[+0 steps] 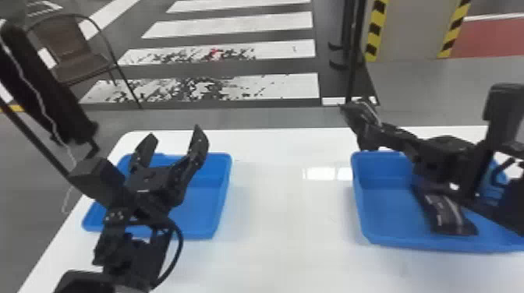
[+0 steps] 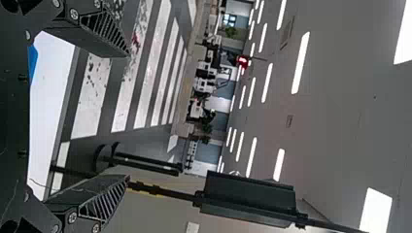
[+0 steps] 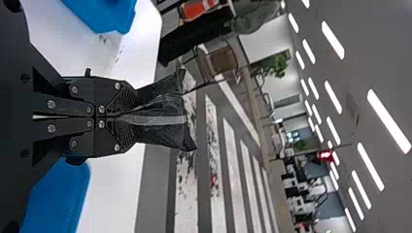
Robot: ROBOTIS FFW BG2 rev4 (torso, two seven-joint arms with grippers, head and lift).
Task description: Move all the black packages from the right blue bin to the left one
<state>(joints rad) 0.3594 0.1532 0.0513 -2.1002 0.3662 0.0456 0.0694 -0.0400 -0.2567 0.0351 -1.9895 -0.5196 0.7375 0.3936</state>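
Above the far left corner of the right blue bin (image 1: 393, 237), my right gripper (image 1: 374, 132) is shut on a black package (image 1: 356, 113). In the right wrist view, the gripper (image 3: 127, 115) pinches one end of that crumpled black package (image 3: 165, 127). Another black package (image 1: 448, 214) lies inside the right bin, partly under the right arm. My left gripper (image 1: 171, 144) stands open with nothing between its fingers, over the left blue bin (image 1: 208, 230). The left wrist view shows the gripper (image 2: 127, 116) with its fingers wide apart.
A white table (image 1: 288, 210) carries both bins, with a broad stretch between them. Beyond its far edge are a brown chair (image 1: 76, 54), a black pole (image 1: 353, 58) and a striped floor. Another dark padded post (image 1: 46, 85) stands at the left.
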